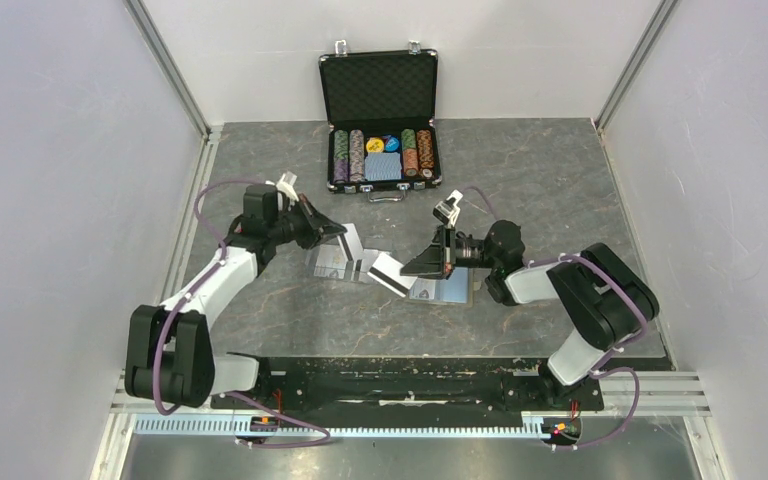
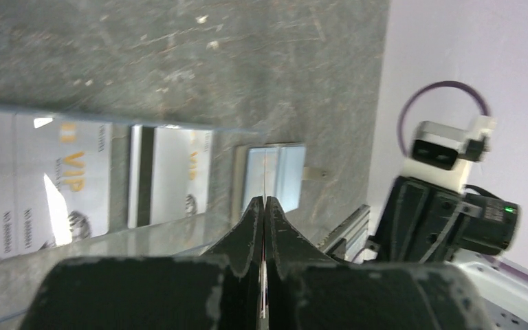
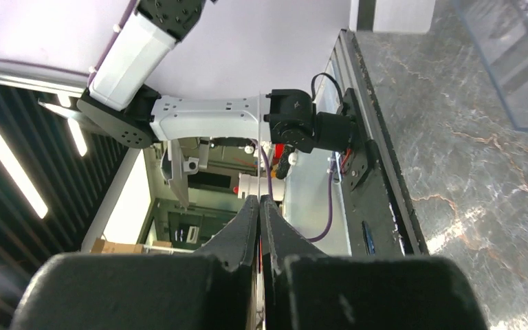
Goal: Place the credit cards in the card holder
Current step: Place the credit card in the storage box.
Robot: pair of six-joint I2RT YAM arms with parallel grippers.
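Observation:
My left gripper (image 1: 339,234) (image 2: 265,201) is shut on one whitish credit card (image 1: 353,244), which shows edge-on as a thin line (image 2: 265,168) in the left wrist view. My right gripper (image 1: 407,270) (image 3: 259,198) is shut on the other credit card (image 1: 388,275), its dark stripe facing up; its thin edge (image 3: 259,161) rises between the jaws. The card holder (image 1: 453,291) (image 2: 285,172) lies open on the table under the right gripper, light blue lining up. The two held cards hang close together, just left of it.
A clear plastic tray lies under the left gripper and shows VIP card faces; I cannot tell whether those are reflections. An open black poker-chip case (image 1: 380,125) stands at the back. The right arm's wrist camera (image 2: 450,152) is near.

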